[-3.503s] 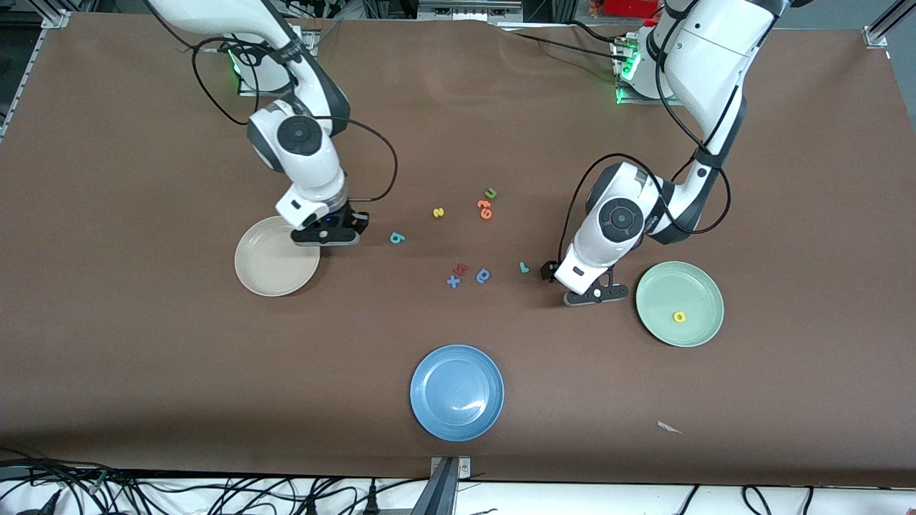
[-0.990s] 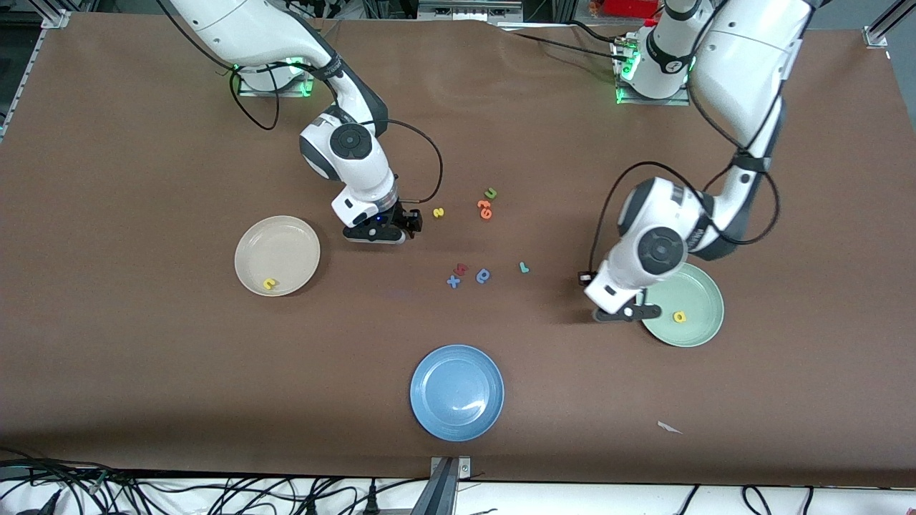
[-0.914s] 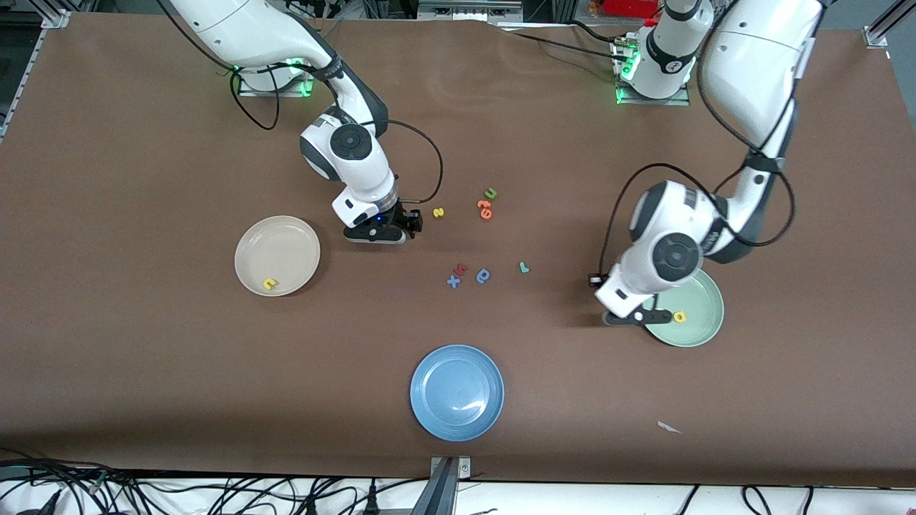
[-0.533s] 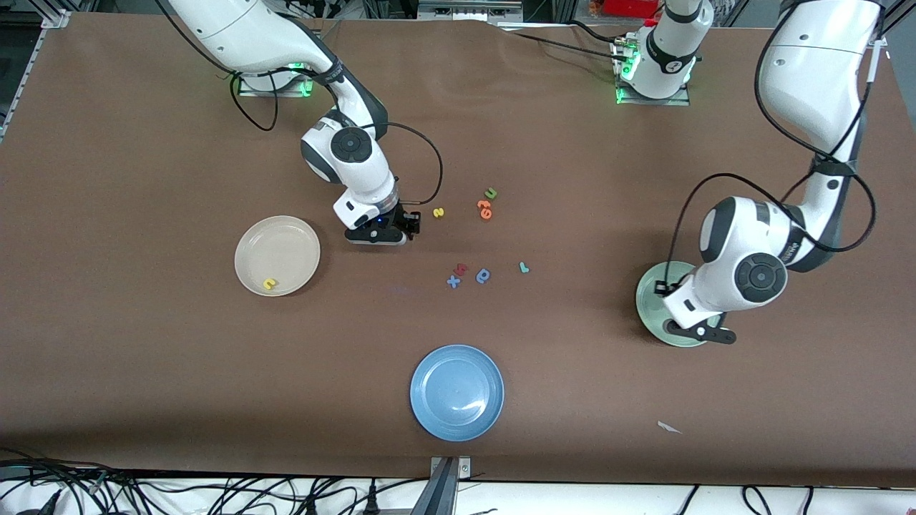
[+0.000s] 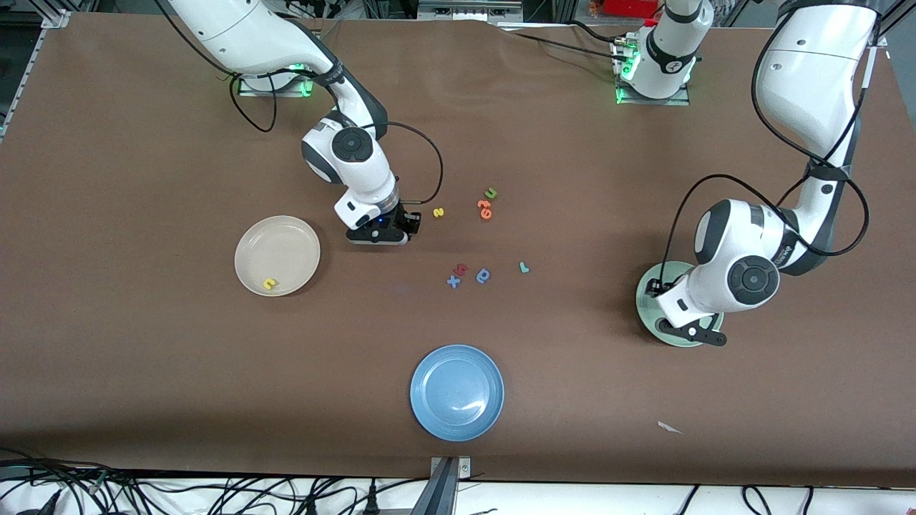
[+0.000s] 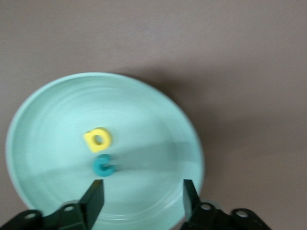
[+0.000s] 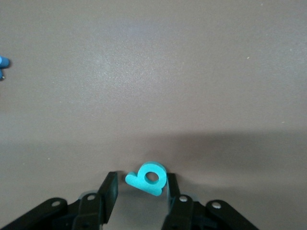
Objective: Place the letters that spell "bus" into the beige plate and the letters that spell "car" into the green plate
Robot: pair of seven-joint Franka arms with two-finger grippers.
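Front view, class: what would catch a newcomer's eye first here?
The two grippers. The left gripper hangs open over the green plate, where a yellow "a" and a teal "c" lie. The right gripper sits at the table, its fingers around the teal "b".

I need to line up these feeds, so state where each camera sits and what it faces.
Front: high across the table, facing both arms' bases.
Left wrist: on the left arm, looking down at the green plate holding yellow "a" and teal "c"; left end effector open.
Right wrist: over teal "b" inside right end effector.
Shared: green plate.
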